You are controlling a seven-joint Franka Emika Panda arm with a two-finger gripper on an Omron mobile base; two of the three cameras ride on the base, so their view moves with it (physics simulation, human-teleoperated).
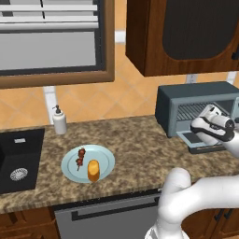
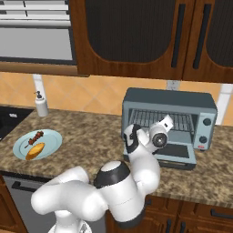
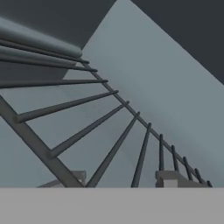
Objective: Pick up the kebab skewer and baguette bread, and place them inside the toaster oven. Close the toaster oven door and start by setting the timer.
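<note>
gripper point(image 2: 166, 122) at open toaster oven point(image 2: 169, 101) (rack close)

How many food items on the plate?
2: kebab skewer on the plate's far-left part, baguette bread nearer the counter edge. None appear hidden.

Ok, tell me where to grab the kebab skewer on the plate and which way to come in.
Take the kebab skewer at its middle, on the meat chunks, coming straight down from above. It lies flat on the plate, so a side approach would probably hit the rim. Set the fingers across the stick, closing away from the baguette bread, which lies close beside it.
</note>
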